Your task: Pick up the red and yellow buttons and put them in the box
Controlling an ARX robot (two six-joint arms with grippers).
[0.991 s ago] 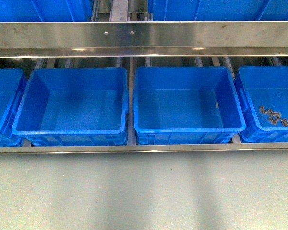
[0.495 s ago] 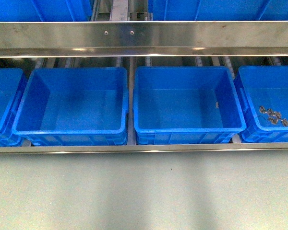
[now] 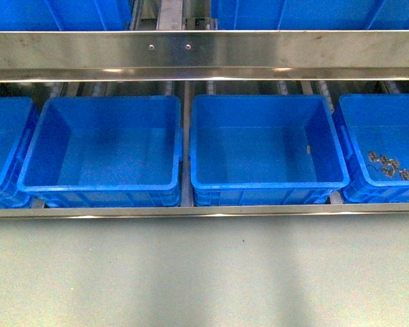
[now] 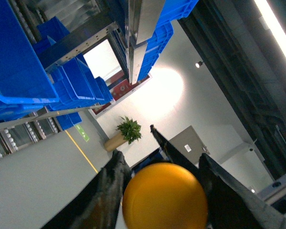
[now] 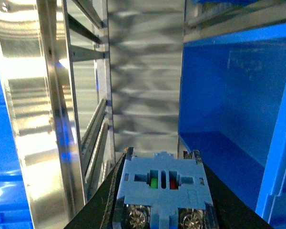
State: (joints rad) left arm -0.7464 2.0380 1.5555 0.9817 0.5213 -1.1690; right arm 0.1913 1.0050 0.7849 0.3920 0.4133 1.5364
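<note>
- Left wrist view: my left gripper (image 4: 164, 191) is clenched on a yellow button (image 4: 165, 196), the round cap wedged between both fingers (image 4: 107, 195); the frame cuts off the button's lower part.
- This view also shows stacked blue bins (image 4: 19, 57) on a rack and a potted plant (image 4: 127, 130) far off.
- Front view: neither of my arms appears. Four blue boxes (image 3: 102, 146) sit in a row on the shelf; the rightmost box (image 3: 388, 119) holds small dark parts (image 3: 388, 165) too small to identify.
- Right wrist view: my right gripper (image 5: 159, 191) grasps a pale blue switch block (image 5: 162, 183), close beside a blue box wall (image 5: 229, 95); green and red marks show in its windows.
</note>
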